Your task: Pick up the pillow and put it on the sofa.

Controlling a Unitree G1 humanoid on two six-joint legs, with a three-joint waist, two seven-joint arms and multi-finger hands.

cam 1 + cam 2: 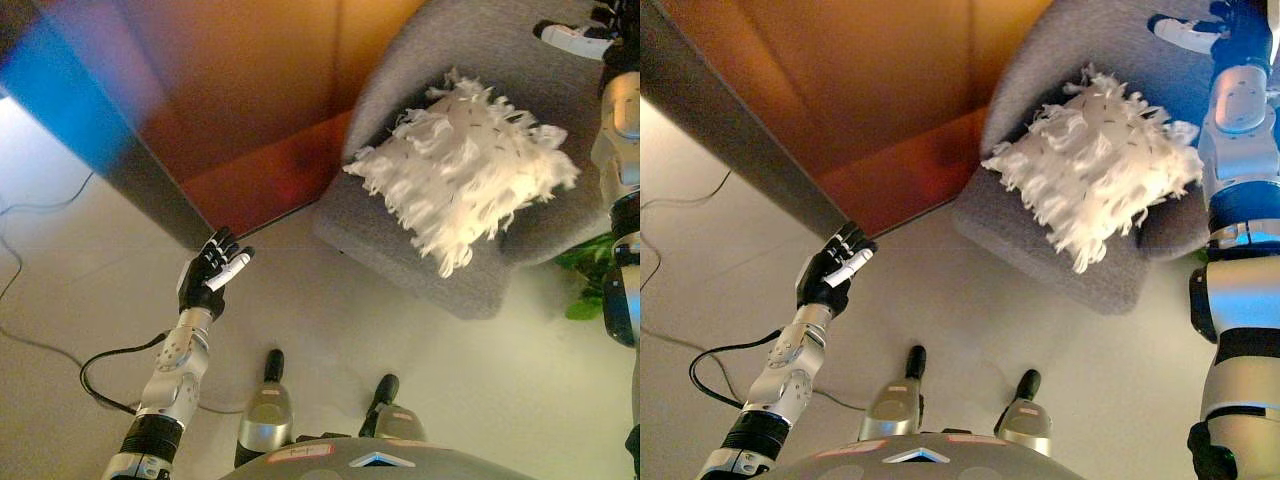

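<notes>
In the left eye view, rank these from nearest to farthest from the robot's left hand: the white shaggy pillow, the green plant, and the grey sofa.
From the left hand, low on the left over the floor:
1. Grey sofa: its front corner, right of the hand.
2. White shaggy pillow: on the sofa seat, farther right and up.
3. Green plant: at the right edge, beyond the sofa.

1. Both views: head cam, looking steeply down at floor [420, 340] ahead.
2. Right eye sits slightly to the side; scene shifted a bit.
3. Shared: grey sofa [470, 40] upper right w/ pillow [465, 170], mid-range.
</notes>
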